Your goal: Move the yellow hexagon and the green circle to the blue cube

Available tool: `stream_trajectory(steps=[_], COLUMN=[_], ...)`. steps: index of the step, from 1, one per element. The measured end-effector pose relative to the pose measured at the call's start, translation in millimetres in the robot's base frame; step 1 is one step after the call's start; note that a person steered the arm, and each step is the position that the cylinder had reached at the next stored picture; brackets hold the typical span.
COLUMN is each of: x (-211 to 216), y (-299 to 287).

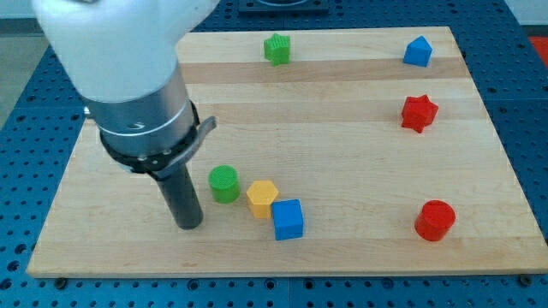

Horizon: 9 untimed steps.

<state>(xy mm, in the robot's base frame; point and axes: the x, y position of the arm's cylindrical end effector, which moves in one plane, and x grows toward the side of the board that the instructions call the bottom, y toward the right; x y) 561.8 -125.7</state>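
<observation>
The yellow hexagon [262, 198] sits near the board's bottom middle and touches the blue cube [288, 219] at its lower right. The green circle [224, 184] stands just left of the hexagon, close to it or touching it. My tip [188, 225] rests on the board to the left of and a little below the green circle, with a small gap between them. The arm's white and grey body covers the board's top left part.
A green star-like block [276, 49] lies at the top middle. A blue triangular block [418, 52] lies at the top right. A red star [419, 113] is at the right, and a red cylinder [435, 220] at the bottom right. The wooden board [360, 162] ends on a blue perforated table.
</observation>
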Motion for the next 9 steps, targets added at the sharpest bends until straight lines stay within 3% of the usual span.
stream_trajectory(steps=[1, 6, 8, 9], x=[-48.5, -58.8, -221.2, -277.6], y=[12.7, 36.3, 36.4, 37.3])
